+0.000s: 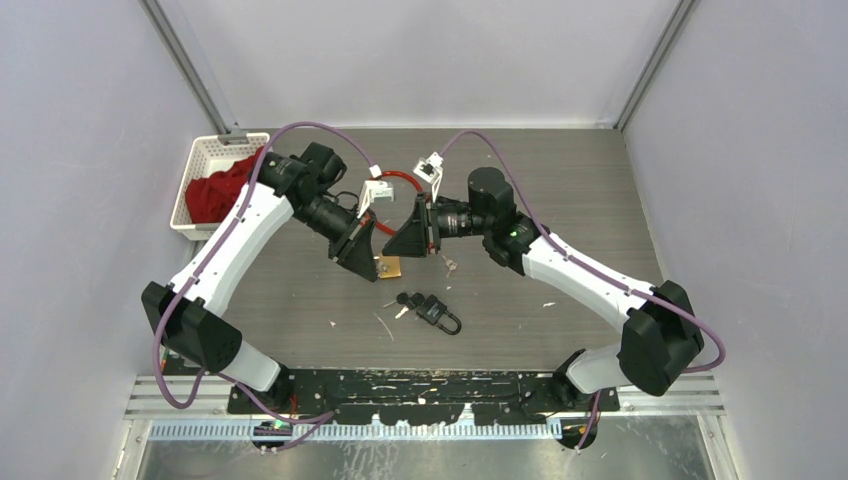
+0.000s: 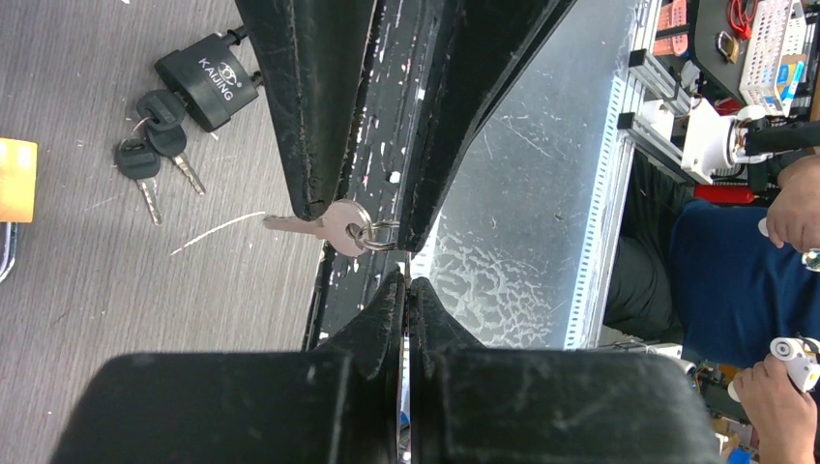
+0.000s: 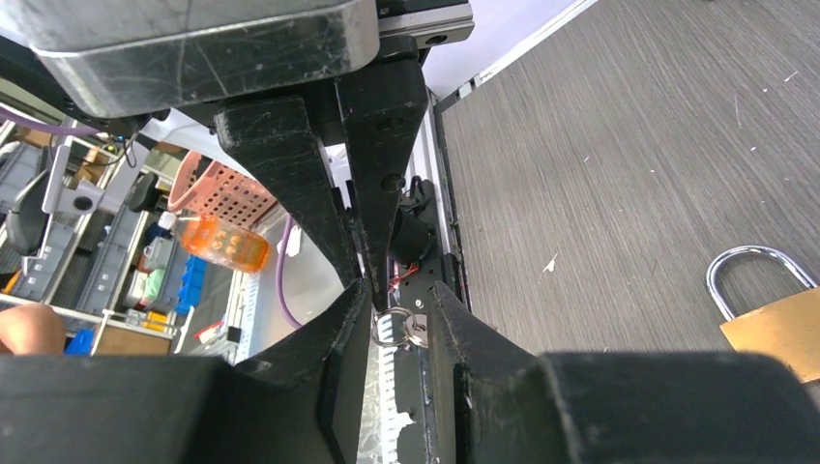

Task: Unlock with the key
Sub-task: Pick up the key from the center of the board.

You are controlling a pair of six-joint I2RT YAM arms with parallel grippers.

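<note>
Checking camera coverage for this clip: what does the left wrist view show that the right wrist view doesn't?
Only left wrist: the black padlock and its black-headed keys lying on the grey table. Both: the silver shackle of the brass padlock, the silver key on its ring between black fingers, and that table.

The black padlock [image 2: 208,79] carries the white word "KAIJING" under a small round emblem.
</note>
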